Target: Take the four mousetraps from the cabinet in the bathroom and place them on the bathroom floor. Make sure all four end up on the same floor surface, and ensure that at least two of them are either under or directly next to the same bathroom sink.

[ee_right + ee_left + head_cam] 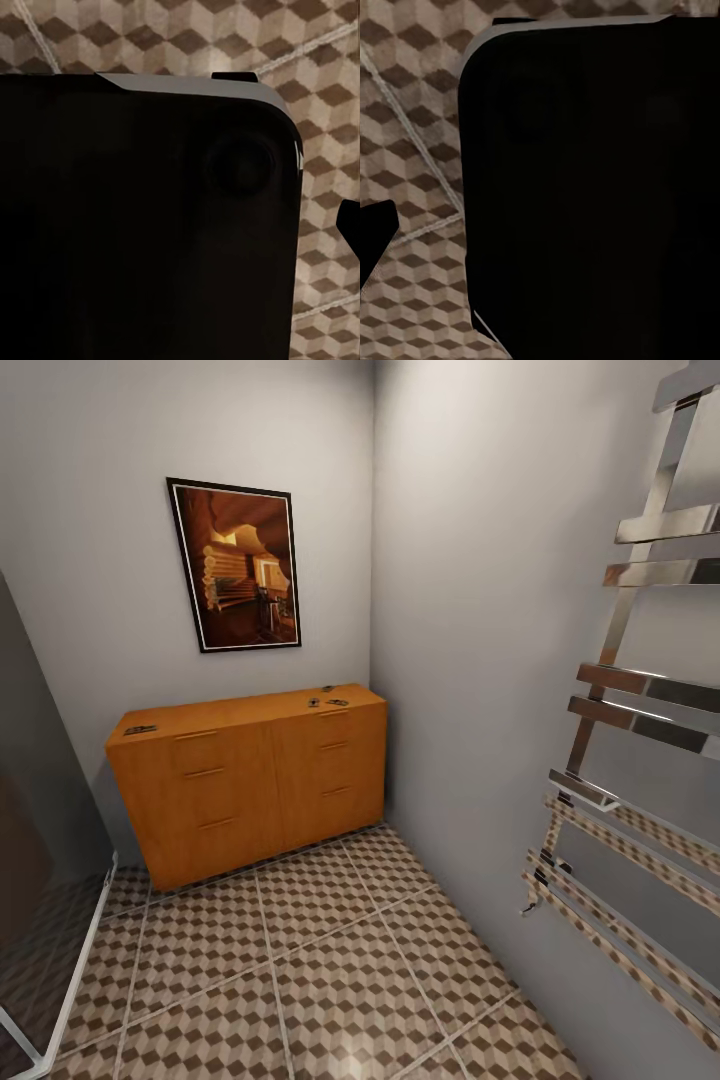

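While the robot stands back from the low orange-brown wooden cabinet (250, 780) in the corner, this reads as the approach step: nothing picked yet. The small flat brown mousetraps sit on the cabinet's flat top: one near the left end (140, 730), a cluster at the right end (328, 698). I count about three there, too small to be sure, and orientation is mostly unreadable at this range. The left one looks to lie with its long axis roughly along the cabinet's length; the right ones look skewed to each other.

Both wrist views show a dark body panel against the brown-beige cube-patterned floor tiles (340, 970). Claw state on either arm: cannot tell.

Next move, my read: drive closer across the tiles, square up to the cabinet front, raise an arm to top height, start with the right cluster. Chrome towel rail (640, 740) on the right wall needs clearance for the right arm. Framed picture (237, 565) above is irrelevant.
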